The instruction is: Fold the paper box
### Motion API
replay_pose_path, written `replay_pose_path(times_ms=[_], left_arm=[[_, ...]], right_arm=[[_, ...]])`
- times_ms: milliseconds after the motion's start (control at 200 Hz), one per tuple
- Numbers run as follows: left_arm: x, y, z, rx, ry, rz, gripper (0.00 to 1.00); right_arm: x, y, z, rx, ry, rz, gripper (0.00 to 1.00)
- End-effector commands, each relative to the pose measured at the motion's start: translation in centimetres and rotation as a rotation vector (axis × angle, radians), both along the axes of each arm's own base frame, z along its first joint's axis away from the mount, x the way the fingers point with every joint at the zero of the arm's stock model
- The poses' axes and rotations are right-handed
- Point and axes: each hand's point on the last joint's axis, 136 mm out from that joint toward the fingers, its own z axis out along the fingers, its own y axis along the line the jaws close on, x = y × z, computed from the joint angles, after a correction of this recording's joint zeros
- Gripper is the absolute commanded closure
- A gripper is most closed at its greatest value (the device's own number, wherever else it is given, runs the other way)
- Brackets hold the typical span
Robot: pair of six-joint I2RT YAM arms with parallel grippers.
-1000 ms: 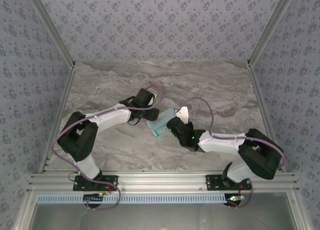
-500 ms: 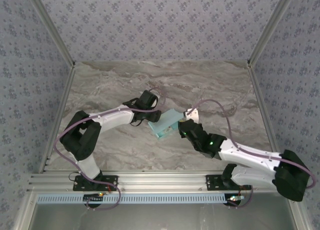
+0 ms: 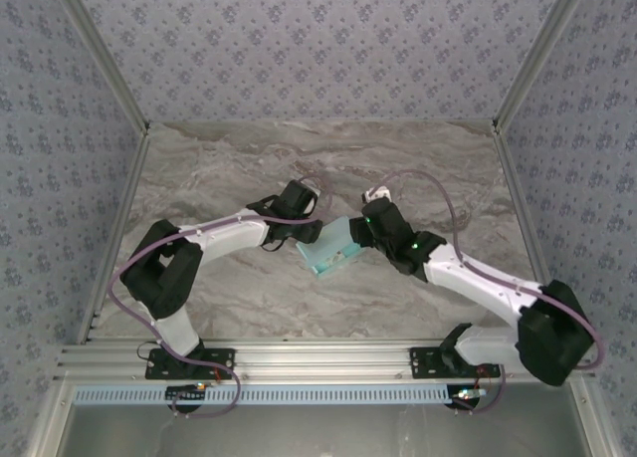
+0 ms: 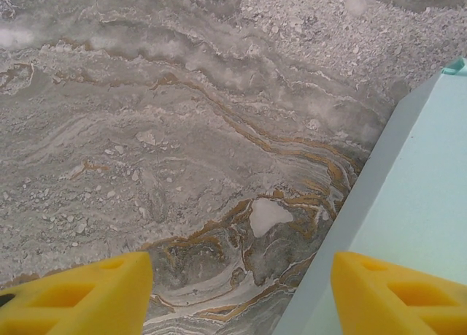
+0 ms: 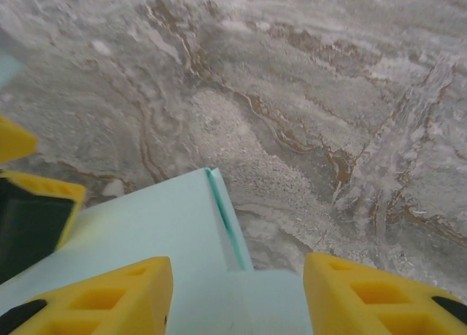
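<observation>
Mid-fold, the paper box [image 3: 331, 248] lies at the centre of the marble table [image 3: 209, 173], left gripper [image 4: 241, 276] and right gripper [image 5: 237, 276] poised there with fingers spread, clamping nothing; the next move likely calls for a firm pinch on an edge.

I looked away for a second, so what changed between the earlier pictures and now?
The right gripper swung from the near side of the paper box toward its far right end, jaws widening, its arm stretching out. The left gripper stayed about where it was. The box stayed roughly in place.
</observation>
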Motion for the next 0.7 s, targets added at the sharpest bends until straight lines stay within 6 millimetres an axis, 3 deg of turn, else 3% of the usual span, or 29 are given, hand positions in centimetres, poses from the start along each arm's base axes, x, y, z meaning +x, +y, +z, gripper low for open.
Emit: replay_pose_path(times_ms=[0, 160, 410, 605, 695], left_arm=[[-0.1, -0.1, -0.5, 0.035, 0.003, -0.007, 0.35], [-0.1, -0.2, -0.1, 0.021, -0.006, -0.004, 0.35], [0.0, -1.1, 1.3, -0.037, -0.029, -0.003, 0.31], [-0.2, -1.3, 3.6, -0.098, -0.077, -0.003, 0.27], [-0.8, -1.1, 3.7, -0.094, -0.073, -0.025, 0.25]], right_arm=[[0.2, 0.7, -1.6, -0.027, 0.077, 0.067, 0.47], [-0.1, -0.3, -5.3, -0.065, 0.152, 0.054, 0.47], [-1.0, -1.3, -9.2, -0.074, 0.22, 0.026, 0.48], [-1.4, -1.5, -11.1, -0.083, 0.255, 0.013, 0.49], [-1.3, -1.5, -11.4, -0.091, 0.259, 0.014, 0.49]])
